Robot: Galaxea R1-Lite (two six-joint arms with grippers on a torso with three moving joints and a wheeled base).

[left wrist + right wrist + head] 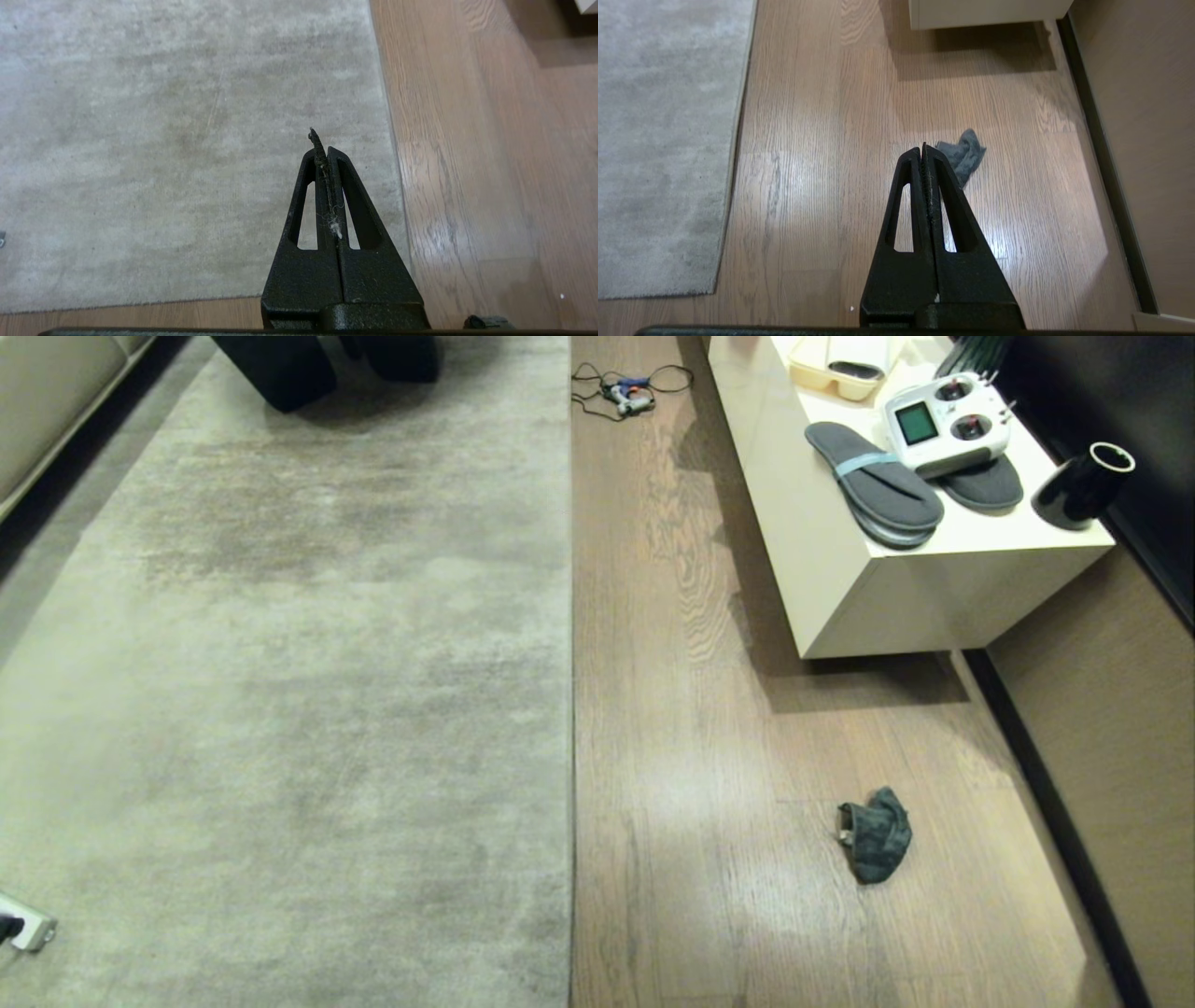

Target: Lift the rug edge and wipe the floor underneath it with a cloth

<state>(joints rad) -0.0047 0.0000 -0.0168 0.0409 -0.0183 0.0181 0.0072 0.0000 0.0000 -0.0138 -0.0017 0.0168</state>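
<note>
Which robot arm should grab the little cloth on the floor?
Probably the right. The right end effector, shut and empty, hangs just short of the cloth; the left end effector is over the rug edge.

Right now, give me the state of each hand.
Left hand: closed, holding nothing, above the rug edge.
Right hand: closed, holding nothing, above the floor near the cloth.

A wide lane of floor (709, 784) runs between the rug edge (570, 709) and the white table (896, 597), and a pincer could pass along it. The cloth (875, 834) lies in it, well apart from the rug. The table overhangs the lane's far right side, and a dark skirting (1055, 803) bounds it. A tangle of cable (627, 390) lies at the far end, beside the rug.
</note>
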